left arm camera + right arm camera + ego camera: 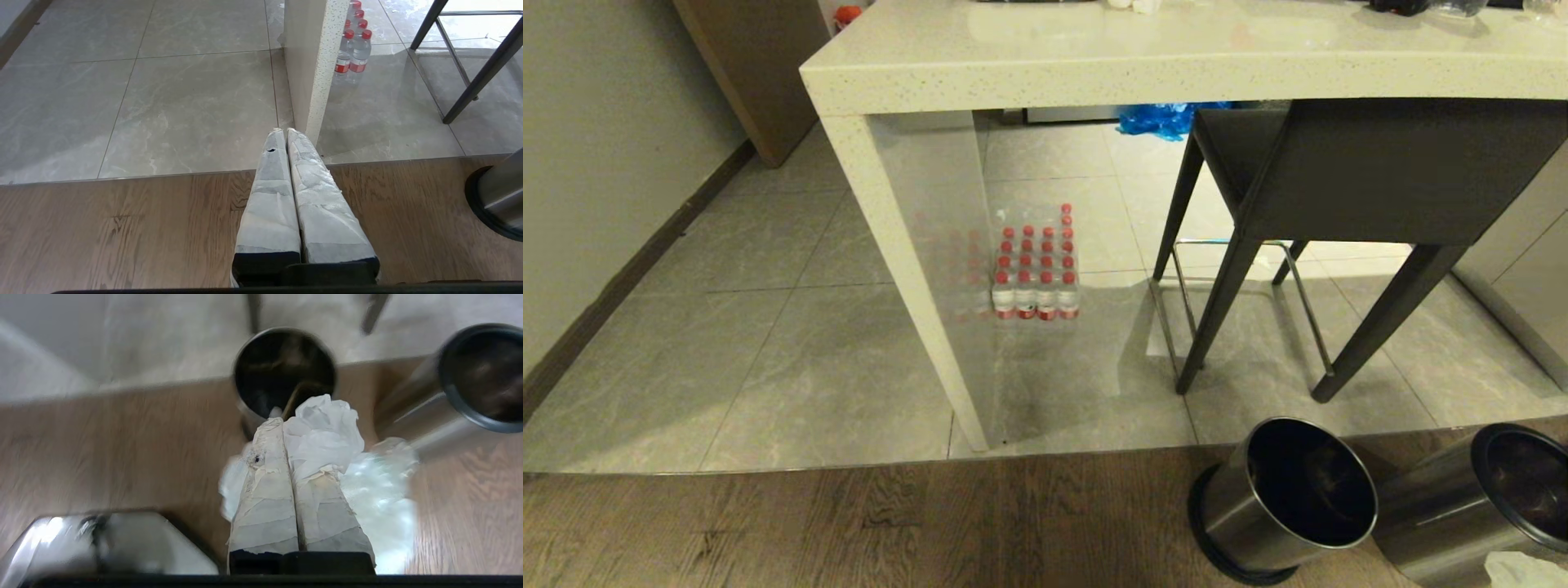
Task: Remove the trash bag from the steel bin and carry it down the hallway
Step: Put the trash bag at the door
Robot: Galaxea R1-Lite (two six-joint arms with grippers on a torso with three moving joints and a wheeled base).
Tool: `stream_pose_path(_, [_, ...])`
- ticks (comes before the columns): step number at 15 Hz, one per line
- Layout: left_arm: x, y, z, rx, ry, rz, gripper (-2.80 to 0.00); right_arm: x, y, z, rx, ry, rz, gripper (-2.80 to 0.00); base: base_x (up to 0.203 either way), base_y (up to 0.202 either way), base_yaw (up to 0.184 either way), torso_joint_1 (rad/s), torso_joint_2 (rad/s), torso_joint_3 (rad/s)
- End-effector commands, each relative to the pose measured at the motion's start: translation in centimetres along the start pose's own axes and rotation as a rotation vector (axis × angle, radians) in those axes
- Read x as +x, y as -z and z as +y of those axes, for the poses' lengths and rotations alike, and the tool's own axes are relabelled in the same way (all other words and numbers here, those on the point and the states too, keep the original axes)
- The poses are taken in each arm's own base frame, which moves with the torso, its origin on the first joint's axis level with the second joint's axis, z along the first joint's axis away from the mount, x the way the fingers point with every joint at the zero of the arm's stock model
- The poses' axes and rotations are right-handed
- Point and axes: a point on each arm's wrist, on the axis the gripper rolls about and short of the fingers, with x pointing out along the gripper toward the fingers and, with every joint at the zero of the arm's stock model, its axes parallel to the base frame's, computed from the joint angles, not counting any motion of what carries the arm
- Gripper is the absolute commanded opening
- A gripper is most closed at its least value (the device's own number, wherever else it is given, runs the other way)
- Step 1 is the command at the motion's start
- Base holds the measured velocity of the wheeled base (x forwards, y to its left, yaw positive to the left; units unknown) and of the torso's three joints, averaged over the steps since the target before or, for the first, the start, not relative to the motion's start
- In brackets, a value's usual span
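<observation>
Above wooden flooring [102, 449], right gripper [284, 420] pinches trash bag [327, 437] near steel bin [284, 371].

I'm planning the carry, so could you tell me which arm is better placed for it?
Right: the right gripper is shut on the trash bag, clear of the steel bin. The left gripper is shut and empty.

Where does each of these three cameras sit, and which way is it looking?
Head view: from up high, facing down at the counter, chair and two steel bins; no arm shows.
Left wrist view: behind the shut left gripper, facing the floor.
Right wrist view: behind the right gripper, holding the trash bag in front of both bins.
Shared: bins, wooden floor.
</observation>
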Motion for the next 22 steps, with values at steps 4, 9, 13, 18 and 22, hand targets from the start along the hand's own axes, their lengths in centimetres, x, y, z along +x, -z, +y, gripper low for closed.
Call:
stream_pose_path(4, [0.0,0.0,0.0,0.000,-0.002,0.001,-2.80,-0.8,1.5,0.0,-0.003,-0.016,-0.268,-2.80,0.000,0.000,0.000,0.000,0.00,0.000])
stream_pose_path(9, [0.0,0.0,0.0,0.000,-0.001,0.000,-2.80,-1.7,2.9,-0.2,0.027,-0.052,-0.351,-2.80,0.000,0.000,0.000,0.000,0.00,0.000])
stream_pose_path(13, [0.0,0.0,0.0,0.000,-0.001,0.001,-2.80,-1.7,2.9,-0.2,0.025,-0.052,-0.352,-2.80,0.000,0.000,0.000,0.000,0.00,0.000])
stream_pose_path(18, [0.0,0.0,0.0,0.000,-0.001,0.000,-2.80,-1.7,2.9,-0.2,0.025,-0.052,-0.352,-2.80,0.000,0.000,0.000,0.000,0.00,0.000])
stream_pose_path(22, [0.0,0.0,0.0,0.000,-0.001,0.001,-2.80,-1.7,2.9,-0.2,0.025,-0.052,-0.352,-2.80,0.000,0.000,0.000,0.000,0.00,0.000])
